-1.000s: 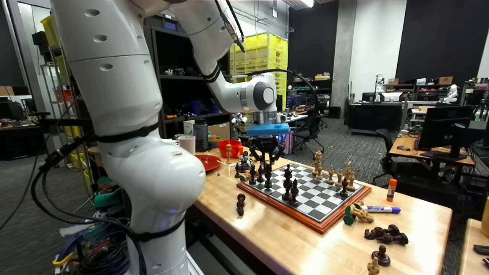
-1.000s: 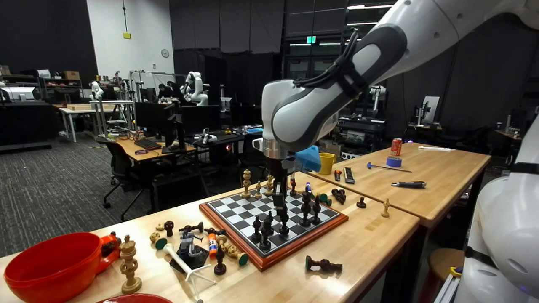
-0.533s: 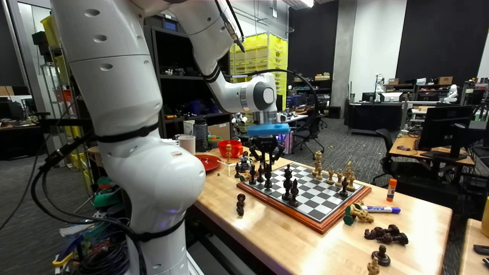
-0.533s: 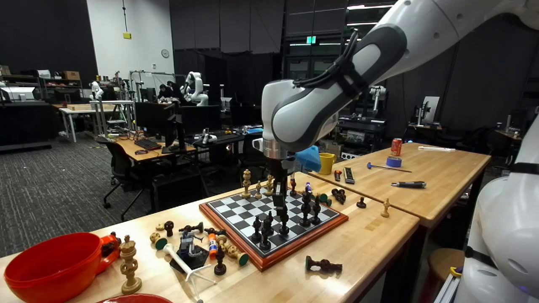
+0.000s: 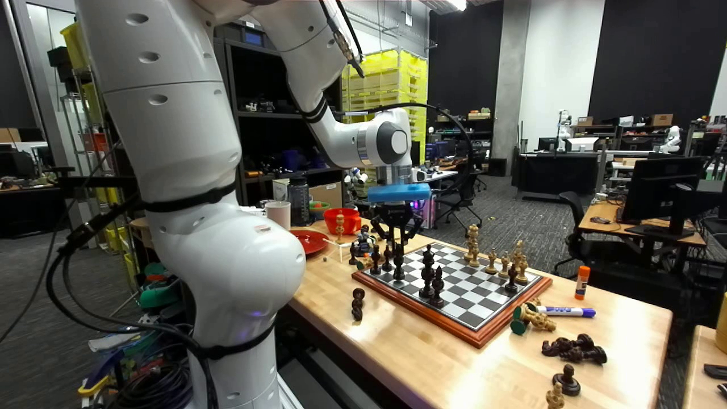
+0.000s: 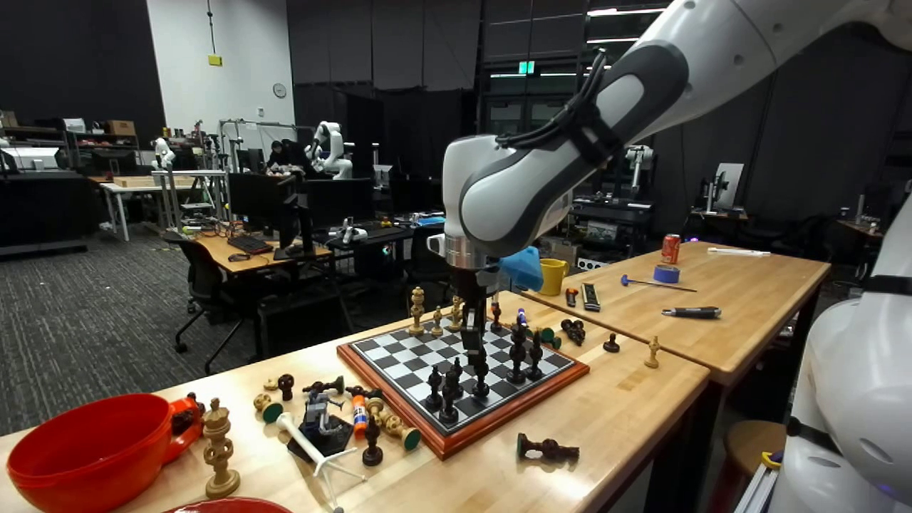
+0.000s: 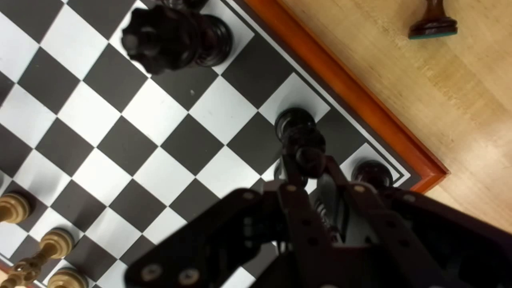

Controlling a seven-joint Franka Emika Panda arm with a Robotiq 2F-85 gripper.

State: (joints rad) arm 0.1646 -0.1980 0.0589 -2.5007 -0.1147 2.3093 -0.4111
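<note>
My gripper (image 7: 311, 162) points straight down over the chessboard (image 6: 463, 438), near one corner. Its fingers (image 7: 294, 176) are closed on the top of a dark chess piece (image 6: 481, 381), whose round base appears to stand on a square near the edge. In an exterior view this same dark piece (image 5: 398, 267) partly covers the fingertips. A dark corner piece (image 7: 373, 174) is partly hidden behind a finger in the wrist view. Other dark pieces (image 6: 449, 399) stand close by. A taller crowned dark piece (image 7: 160, 40) stands farther along the same edge, beside a dark bishop (image 5: 437, 289).
Light pieces (image 5: 471, 244) stand on the board's far side. A fallen dark piece (image 6: 547, 449) lies by the near edge. Beside the board are a white tripod (image 6: 306, 442), a red bowl (image 6: 92, 456), a glue stick (image 5: 581, 282) and a marker (image 5: 568, 312).
</note>
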